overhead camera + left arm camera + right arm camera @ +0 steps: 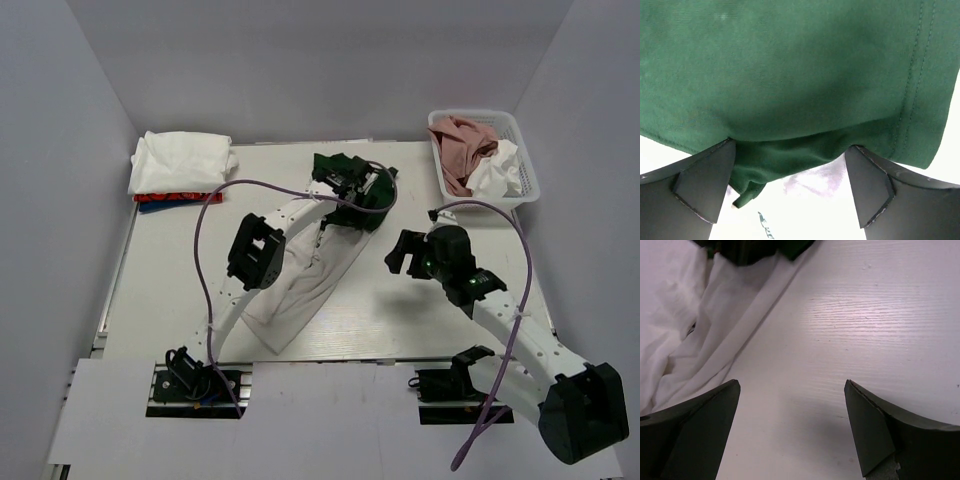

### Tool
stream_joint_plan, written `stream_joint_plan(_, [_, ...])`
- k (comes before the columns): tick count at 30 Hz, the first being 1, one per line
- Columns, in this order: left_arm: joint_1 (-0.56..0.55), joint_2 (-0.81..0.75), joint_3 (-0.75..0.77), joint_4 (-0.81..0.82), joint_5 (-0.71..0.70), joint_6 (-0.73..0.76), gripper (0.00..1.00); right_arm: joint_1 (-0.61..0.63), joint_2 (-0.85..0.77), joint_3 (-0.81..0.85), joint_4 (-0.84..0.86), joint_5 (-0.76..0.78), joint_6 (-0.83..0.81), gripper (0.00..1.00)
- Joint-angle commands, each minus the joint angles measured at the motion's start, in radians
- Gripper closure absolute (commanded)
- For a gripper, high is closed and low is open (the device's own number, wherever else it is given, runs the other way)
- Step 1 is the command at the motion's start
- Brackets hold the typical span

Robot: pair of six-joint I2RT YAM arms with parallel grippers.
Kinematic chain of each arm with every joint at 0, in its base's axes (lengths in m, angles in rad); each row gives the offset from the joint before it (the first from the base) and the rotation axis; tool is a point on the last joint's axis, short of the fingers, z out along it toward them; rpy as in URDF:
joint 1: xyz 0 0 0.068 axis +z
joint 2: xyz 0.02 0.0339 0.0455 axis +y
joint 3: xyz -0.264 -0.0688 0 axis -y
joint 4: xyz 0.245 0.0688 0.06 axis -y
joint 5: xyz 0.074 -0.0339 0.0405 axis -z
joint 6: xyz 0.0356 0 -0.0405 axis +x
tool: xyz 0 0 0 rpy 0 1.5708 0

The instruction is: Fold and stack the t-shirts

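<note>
Green cotton jersey fills the left wrist view: the dark green t-shirt [790, 75] is seen right at the tips of the left gripper [790, 170], with a bunched fold dipping between them. Jaws are spread wide; the fold sits in the gap and no pinch is seen. A double-stitched hem runs down the right side of the cloth. The weave is fine and matte, with soft creases.

From the top camera, the dark green t-shirt [372, 212] is found as a crumpled heap at the far middle of the table [430, 320], with the left gripper [352, 190] directly over it. A white t-shirt [305, 285] is laid in a long, tapering strip from under the green heap toward the near edge, partly covered by the left arm.

The right gripper [400, 250] is held over bare table just right of that strip, fingers parted, nothing between them. In its wrist view the right gripper [792, 405] is seen above white-painted woodgrain, with the white t-shirt [685, 340] rumpled in soft folds at left.

At the far left corner, a folded white tee [180, 160] is stacked on a red one [175, 197]. At the far right, a white plastic lattice basket [528, 180] is loaded with a pink tee [460, 140] and another white tee [500, 170], both crumpled.
</note>
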Motion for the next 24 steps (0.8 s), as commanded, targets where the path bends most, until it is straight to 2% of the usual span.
stream_joint_plan(1, [0.006,0.112,0.059,0.017,-0.011,0.019,0.0,0.002,-0.034,-0.001,0.029,-0.078,-0.08,0.1])
stream_joint_plan(4, [0.006,0.126,0.073,0.138,-0.048,-0.014,0.0,0.006,-0.019,0.009,0.017,-0.165,-0.146,0.1])
stream_joint_plan(8, [0.029,0.179,0.144,0.296,-0.157,-0.169,0.0,0.023,0.02,0.038,-0.031,-0.244,-0.2,0.1])
stream_joint_plan(13, [0.146,0.203,0.195,0.378,-0.214,-0.373,0.0,0.055,-0.008,0.045,-0.063,-0.278,-0.221,0.1])
stream_joint_plan(16, [0.191,0.145,0.175,0.41,-0.072,-0.429,0.0,0.081,-0.005,0.037,-0.051,-0.301,-0.206,0.1])
stream_joint_plan(18, [0.2,0.054,0.117,0.445,0.01,-0.392,0.0,0.1,0.035,0.035,-0.049,-0.302,-0.188,0.1])
stream_joint_plan(19, [0.2,0.016,0.082,0.459,0.094,-0.351,0.0,0.104,0.046,0.035,-0.046,-0.293,-0.178,0.1])
stream_joint_plan(20, [0.19,-0.024,0.015,0.459,0.126,-0.334,0.0,0.115,0.076,0.034,-0.043,-0.295,-0.166,0.1])
stream_joint_plan(24, [0.181,-0.229,-0.098,0.423,0.148,-0.289,0.0,0.155,0.205,0.06,-0.007,-0.308,-0.114,0.1])
